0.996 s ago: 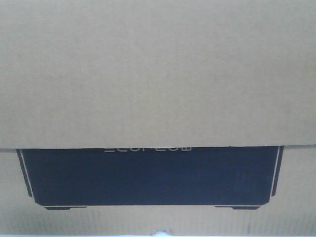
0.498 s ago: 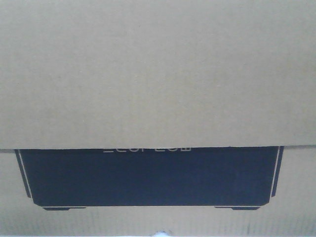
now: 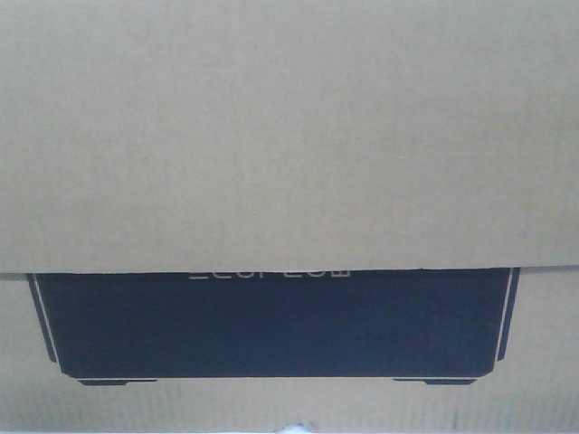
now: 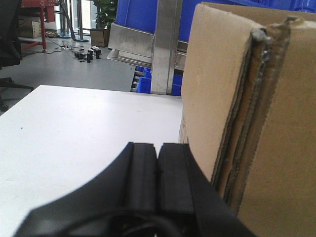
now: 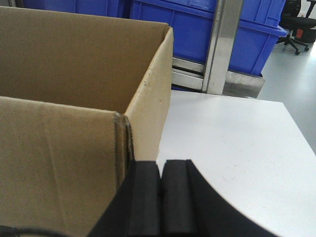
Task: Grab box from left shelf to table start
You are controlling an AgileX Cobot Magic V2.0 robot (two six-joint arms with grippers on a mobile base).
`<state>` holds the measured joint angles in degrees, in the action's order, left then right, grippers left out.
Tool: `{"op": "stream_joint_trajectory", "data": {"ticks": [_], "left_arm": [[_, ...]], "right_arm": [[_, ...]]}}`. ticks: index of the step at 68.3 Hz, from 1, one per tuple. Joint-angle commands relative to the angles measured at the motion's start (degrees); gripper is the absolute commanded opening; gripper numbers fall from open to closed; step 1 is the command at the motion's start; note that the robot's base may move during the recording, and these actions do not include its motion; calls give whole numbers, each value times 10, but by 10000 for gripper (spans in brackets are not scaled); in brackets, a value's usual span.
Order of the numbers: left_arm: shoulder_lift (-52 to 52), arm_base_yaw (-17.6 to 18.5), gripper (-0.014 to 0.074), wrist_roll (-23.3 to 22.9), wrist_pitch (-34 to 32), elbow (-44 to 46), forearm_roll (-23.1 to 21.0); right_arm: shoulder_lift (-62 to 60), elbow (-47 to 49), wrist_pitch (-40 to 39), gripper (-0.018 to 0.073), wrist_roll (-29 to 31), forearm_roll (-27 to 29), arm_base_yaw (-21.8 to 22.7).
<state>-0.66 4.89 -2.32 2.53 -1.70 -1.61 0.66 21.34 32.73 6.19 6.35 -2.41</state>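
Box (image 3: pixel 289 136) fills view; plain brown flap above black panel (image 3: pixel 271 321), pale lettering partly hidden.

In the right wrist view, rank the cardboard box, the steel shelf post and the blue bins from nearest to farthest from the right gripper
From the right gripper, whose pads are pressed together:
1. The box, right beside it on the left, on the table.
2. The steel shelf post, beyond the table's far edge, up and right.
3. The blue bins, behind that post on the rack.
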Motion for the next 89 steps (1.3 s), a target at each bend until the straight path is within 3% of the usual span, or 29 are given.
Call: {"op": "stream_joint_trajectory", "data": {"ticks": [1, 17, 32, 46, 62, 89], "left_arm": [[-9, 0, -92, 1, -55, 1, -5], [-9, 0, -92, 1, -55, 1, -5], [-9, 0, -92, 1, -55, 1, -5], [-9, 0, -92, 1, -55, 1, -5], [-8, 0, -92, 1, -54, 1, -5], [-8, 0, -92, 1, -54, 1, -5]], "right_arm": [[7, 14, -53, 60, 3, -3, 1], [7, 8, -54, 59, 2, 3, 1], [7, -82, -151, 59, -5, -21, 5], [-20, -166, -206, 59, -80, -53, 6], [-18, -235, -300, 59, -93, -42, 8], [-18, -233, -316, 59, -92, -33, 8]]}}
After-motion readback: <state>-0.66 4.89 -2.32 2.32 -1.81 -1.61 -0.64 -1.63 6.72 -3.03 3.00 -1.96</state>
